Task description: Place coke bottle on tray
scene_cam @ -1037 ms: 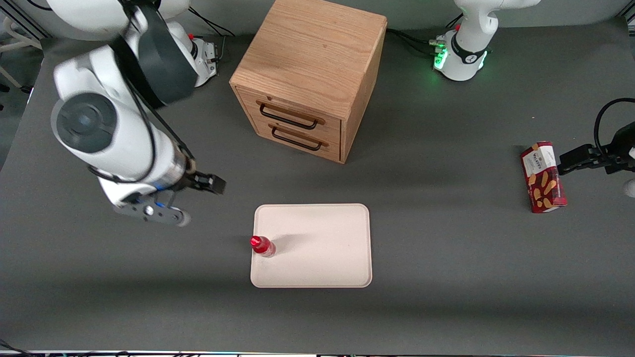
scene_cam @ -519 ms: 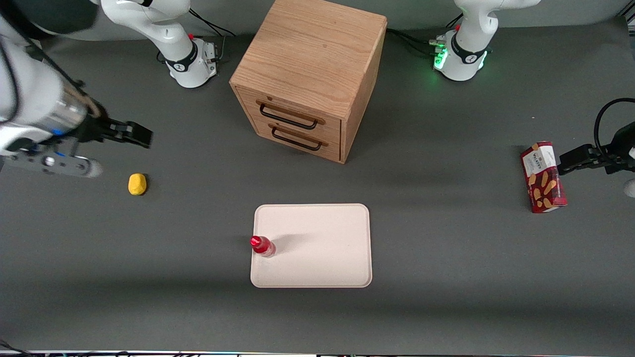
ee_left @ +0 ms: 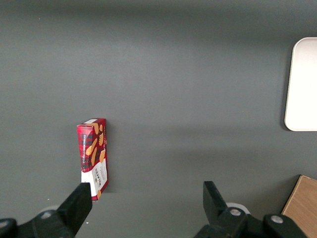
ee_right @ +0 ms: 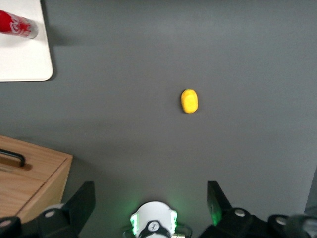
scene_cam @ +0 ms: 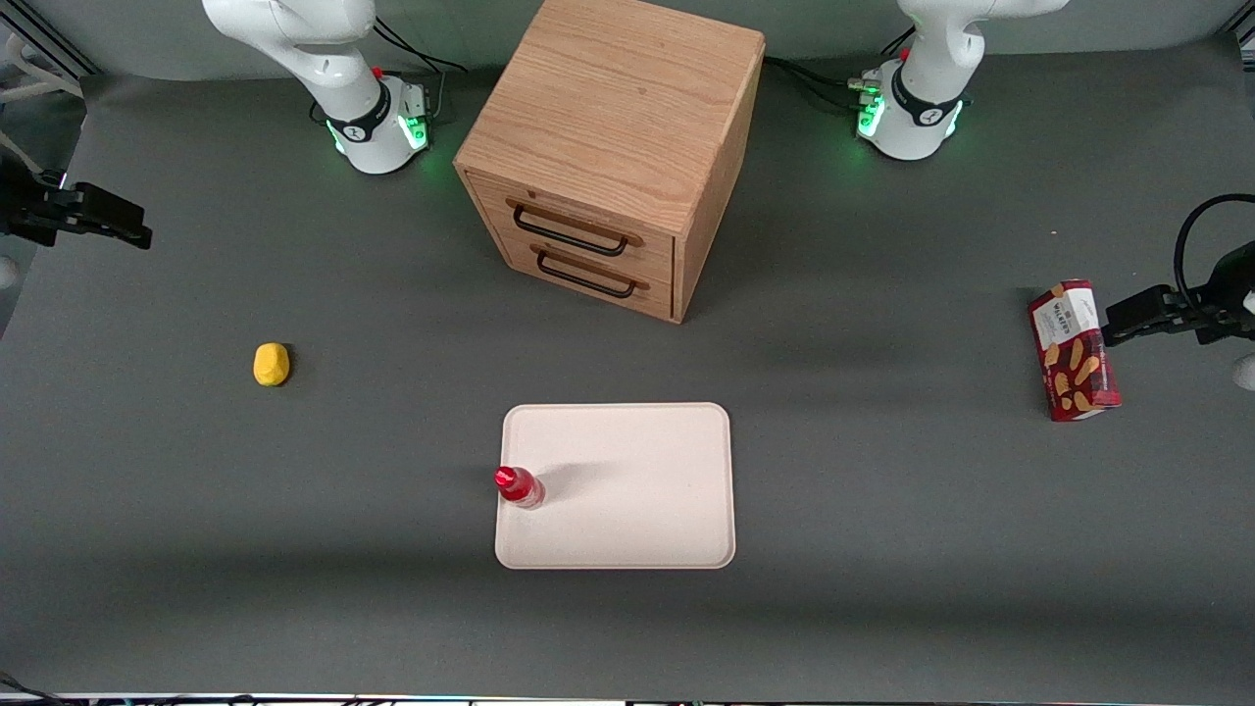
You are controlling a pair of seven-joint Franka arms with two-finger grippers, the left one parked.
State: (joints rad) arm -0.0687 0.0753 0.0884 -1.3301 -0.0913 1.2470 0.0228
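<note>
The front view looks steeply down over the whole tabletop [scene_cam: 882, 549]; both wrist views look straight down, each sharing the tray [scene_cam: 627, 461] [ee_left: 303, 84] [ee_right: 25, 59] edge.

gripper [ee_right: 151, 208] fingers spread wide, empty, high over table [ee_right: 223, 49]. coke bottle [ee_right: 17, 25] on tray [ee_right: 25, 64]. yellow lump [ee_right: 189, 100] apart.

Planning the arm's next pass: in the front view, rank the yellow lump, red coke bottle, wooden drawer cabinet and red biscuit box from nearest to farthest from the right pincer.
The right pincer is open at the working arm's table edge.
1. Small yellow lump, nearer the camera.
2. Wooden two-drawer cabinet, mid-table.
3. Slim red coke bottle, upright on the pale pinkish-cream tray.
4. Red biscuit box, at the parked arm's end.
</note>
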